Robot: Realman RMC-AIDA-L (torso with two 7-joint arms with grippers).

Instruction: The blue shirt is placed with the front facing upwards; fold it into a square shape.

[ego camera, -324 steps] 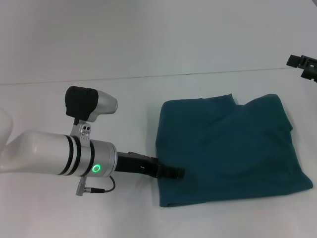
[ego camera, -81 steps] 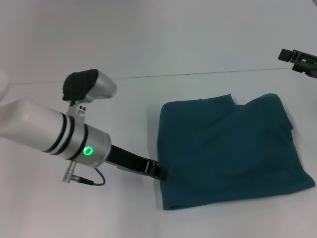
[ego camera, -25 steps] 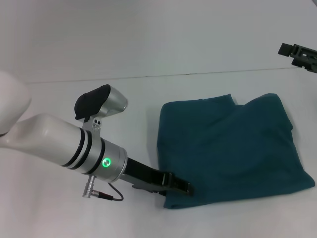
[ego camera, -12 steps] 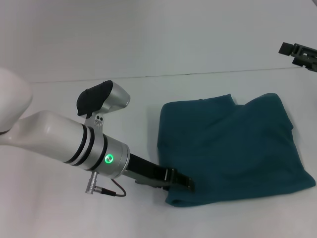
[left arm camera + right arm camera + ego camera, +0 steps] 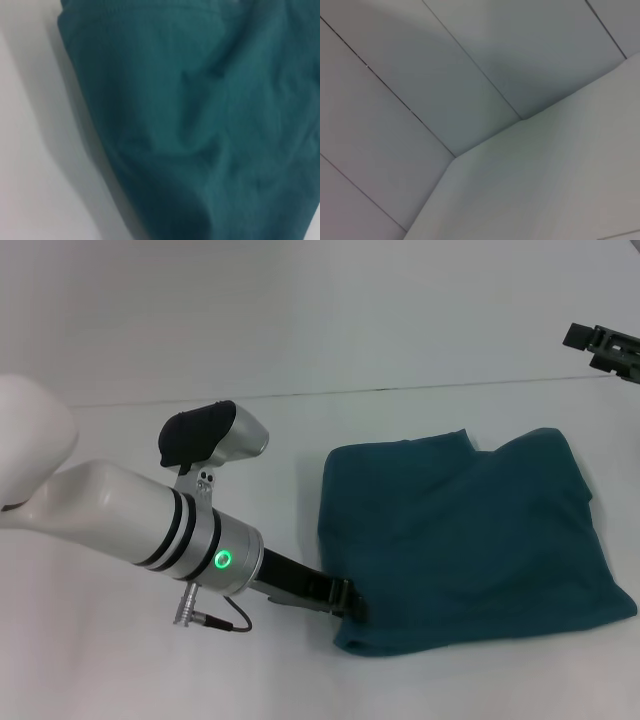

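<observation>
The blue shirt lies folded into a rough rectangle on the right half of the white table, plain teal side up, with no letters showing. My left gripper sits at the shirt's near left corner, its tip against the cloth edge, and that corner looks bunched and rounded. In the left wrist view the blue shirt fills most of the picture with a strip of table beside it. My right gripper stays parked high at the far right, away from the shirt.
A seam line runs across the table behind the shirt. The right wrist view shows only pale panels. The left arm's silver forearm covers the near left of the table.
In the last second the left gripper pushed rightward into the shirt's near left corner, then began to close. The corner has bunched and shifted slightly right. The right arm stayed put.
</observation>
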